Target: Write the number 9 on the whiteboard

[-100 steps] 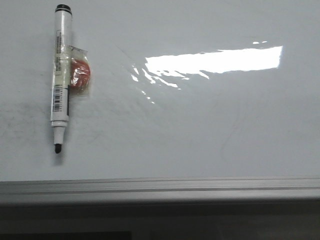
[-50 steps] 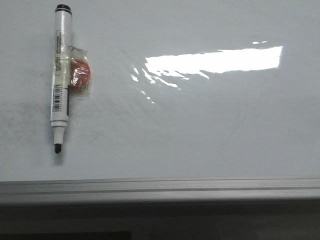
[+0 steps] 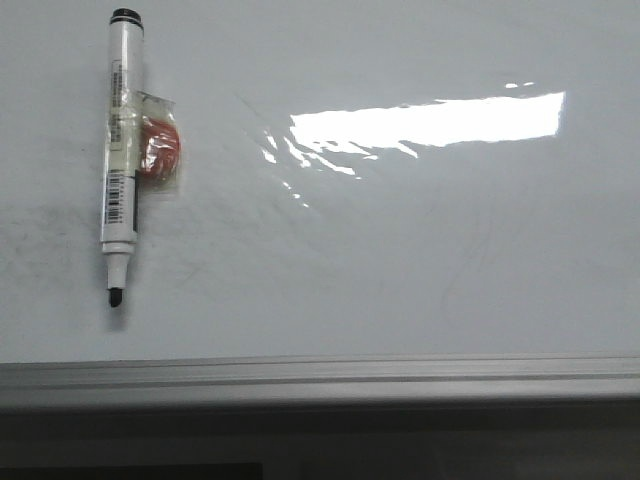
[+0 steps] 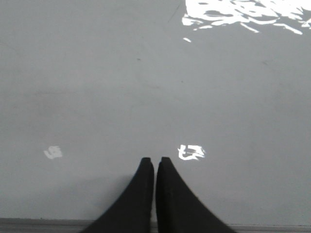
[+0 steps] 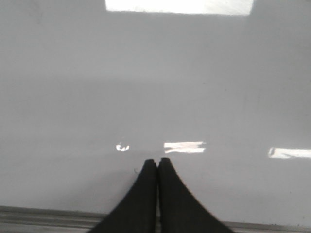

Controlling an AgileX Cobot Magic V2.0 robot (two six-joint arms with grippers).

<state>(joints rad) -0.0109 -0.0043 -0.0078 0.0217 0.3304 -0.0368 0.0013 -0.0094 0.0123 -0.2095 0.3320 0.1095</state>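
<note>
The whiteboard (image 3: pixel 400 250) fills the front view, glossy white-grey with faint smudges and a bright glare patch. No number 9 shows on it. A white marker pen (image 3: pixel 120 160) lies uncapped at the far left, its black tip pointing toward the near frame, with an orange-red piece (image 3: pixel 160 150) taped to its side. Neither gripper appears in the front view. My left gripper (image 4: pixel 155 160) is shut and empty over bare whiteboard (image 4: pixel 146 87). In its own wrist view my right gripper (image 5: pixel 158 161) is also shut with nothing between its fingers, above plain whiteboard (image 5: pixel 155 87).
The grey aluminium frame edge (image 3: pixel 320 378) runs along the near side of the board, with a dark gap below it. The same frame edge (image 4: pixel 39 224) shows behind the left fingers, and the frame edge (image 5: pixel 43 216) behind the right ones.
</note>
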